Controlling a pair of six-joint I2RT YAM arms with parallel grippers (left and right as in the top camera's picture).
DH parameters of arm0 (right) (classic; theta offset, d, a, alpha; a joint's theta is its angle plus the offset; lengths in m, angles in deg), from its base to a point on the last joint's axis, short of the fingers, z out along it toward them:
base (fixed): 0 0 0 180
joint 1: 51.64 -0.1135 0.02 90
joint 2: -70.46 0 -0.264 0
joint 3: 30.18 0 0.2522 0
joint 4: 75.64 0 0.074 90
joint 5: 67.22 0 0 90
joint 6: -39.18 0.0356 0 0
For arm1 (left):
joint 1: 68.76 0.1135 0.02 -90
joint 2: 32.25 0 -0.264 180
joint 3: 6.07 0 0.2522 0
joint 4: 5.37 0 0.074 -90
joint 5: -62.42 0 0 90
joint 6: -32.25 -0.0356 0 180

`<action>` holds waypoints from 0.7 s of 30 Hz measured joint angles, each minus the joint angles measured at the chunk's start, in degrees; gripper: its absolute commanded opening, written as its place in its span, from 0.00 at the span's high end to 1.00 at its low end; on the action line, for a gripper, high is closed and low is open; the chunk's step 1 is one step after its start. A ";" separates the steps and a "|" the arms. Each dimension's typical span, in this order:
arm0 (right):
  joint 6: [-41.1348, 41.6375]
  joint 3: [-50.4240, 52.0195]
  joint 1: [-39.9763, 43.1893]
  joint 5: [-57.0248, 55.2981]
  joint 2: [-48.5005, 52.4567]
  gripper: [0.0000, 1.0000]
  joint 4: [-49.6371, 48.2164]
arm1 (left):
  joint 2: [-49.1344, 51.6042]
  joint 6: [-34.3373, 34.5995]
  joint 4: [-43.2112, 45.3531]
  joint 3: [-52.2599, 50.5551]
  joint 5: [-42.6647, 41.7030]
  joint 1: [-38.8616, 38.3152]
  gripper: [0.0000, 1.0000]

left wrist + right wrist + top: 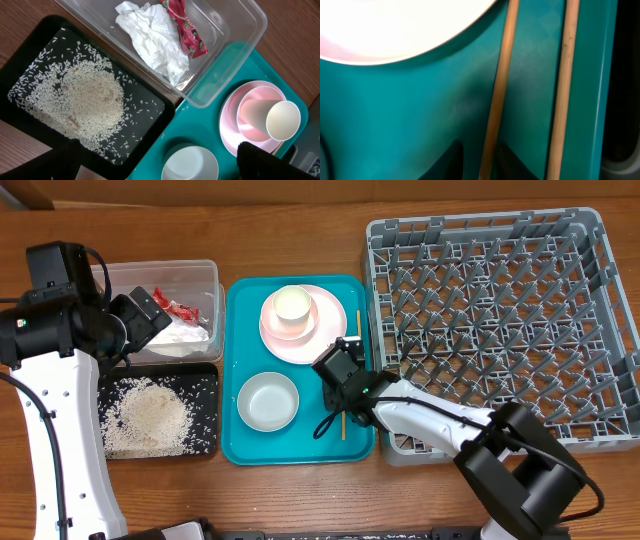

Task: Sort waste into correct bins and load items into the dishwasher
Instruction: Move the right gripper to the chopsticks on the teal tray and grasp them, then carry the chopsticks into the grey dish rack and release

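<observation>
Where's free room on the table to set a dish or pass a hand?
Free: whole dish rack, no dishes; teal tray corner beside the clear tub. Crowded: tray's right edge, right gripper over the chopsticks.

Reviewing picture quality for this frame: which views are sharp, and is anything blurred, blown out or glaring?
Overhead: sharp and evenly lit, with no harsh shadows around the dish rack. Left wrist: crisp, single grains of rice are distinct, and there is only a mild sheen on the clear tub. Right wrist: very close and soft; the plate is blown out to white, yet both chopsticks read against the teal tray.
</observation>
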 measured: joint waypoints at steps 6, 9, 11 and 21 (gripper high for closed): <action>0.24 0.00 0.00 -0.02 0.26 0.81 -0.52 | 0.00 0.00 0.00 0.00 0.00 0.00 0.00; 0.48 0.00 0.00 -0.11 0.28 0.87 -0.55 | 0.00 0.00 0.00 0.00 0.00 0.00 0.00; 0.59 0.00 0.00 -0.15 0.28 0.91 -0.55 | 0.00 0.00 0.00 0.00 0.00 0.00 0.00; 0.90 -1.92 0.00 -0.68 0.28 0.96 2.86 | 0.00 0.00 0.00 0.00 0.00 0.00 0.00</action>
